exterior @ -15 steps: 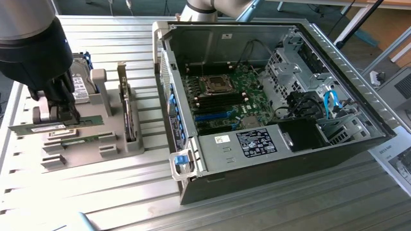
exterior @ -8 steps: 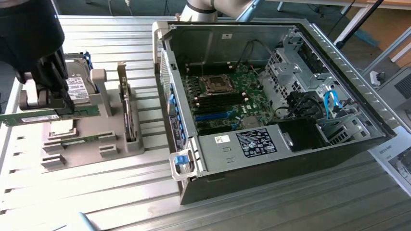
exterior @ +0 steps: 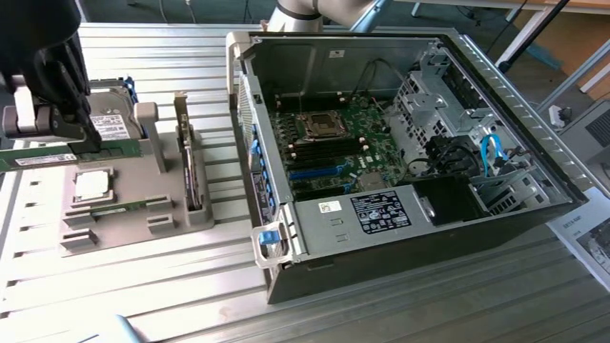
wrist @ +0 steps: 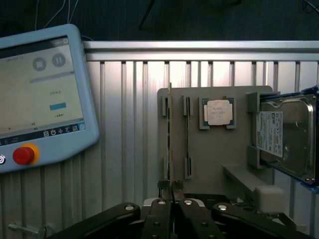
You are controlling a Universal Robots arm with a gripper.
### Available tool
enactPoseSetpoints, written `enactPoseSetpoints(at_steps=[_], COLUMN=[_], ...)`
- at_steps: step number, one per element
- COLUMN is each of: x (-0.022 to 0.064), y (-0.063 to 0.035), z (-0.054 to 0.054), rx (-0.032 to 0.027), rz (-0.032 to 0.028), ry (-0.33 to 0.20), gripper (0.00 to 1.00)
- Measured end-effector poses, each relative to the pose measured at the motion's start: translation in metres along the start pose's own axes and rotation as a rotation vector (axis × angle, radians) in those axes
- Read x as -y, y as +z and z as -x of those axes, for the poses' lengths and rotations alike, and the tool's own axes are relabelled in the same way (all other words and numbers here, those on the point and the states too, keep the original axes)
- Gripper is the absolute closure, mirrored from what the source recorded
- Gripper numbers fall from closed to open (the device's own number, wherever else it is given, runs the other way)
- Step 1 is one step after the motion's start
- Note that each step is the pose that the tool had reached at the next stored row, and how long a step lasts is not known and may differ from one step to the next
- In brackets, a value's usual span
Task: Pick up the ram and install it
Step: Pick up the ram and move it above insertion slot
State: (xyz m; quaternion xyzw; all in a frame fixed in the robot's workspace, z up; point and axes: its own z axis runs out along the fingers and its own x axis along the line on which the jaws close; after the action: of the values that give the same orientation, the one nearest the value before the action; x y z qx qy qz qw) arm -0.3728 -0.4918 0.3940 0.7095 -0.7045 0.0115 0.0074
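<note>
**Ram gripped in the hand by the holder**

Exterior view: the hand point(exterior: 81, 146) is closed narrow on the ram point(exterior: 48, 158), a green stick held level at the exterior view's left, by the grey holder point(exterior: 124, 221) and well apart from the open computer case point(exterior: 315, 221).

Wrist view: the hand point(wrist: 172, 189) pinches the ram point(wrist: 169, 134), seen edge-on.

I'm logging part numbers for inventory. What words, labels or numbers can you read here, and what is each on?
Nothing reads clearly.
Power supply label: too small.
Hard drive label: blurred.
Pendant screen: blurred.
Sticker on the ram: too small.
Printed sheet: too small.
</note>
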Motion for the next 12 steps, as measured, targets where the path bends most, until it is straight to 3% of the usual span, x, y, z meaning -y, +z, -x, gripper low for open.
enactPoseSetpoints(at_steps=[7, 12], x=[0.0001, 0.0001], y=[-0.0151, -0.0152], z=[0.0, 0.0], rx=[0.0001, 0.0001], rz=[-0.0001, -0.0001], ry=[0.0, 0.0], gripper=[0.88, 0.88])
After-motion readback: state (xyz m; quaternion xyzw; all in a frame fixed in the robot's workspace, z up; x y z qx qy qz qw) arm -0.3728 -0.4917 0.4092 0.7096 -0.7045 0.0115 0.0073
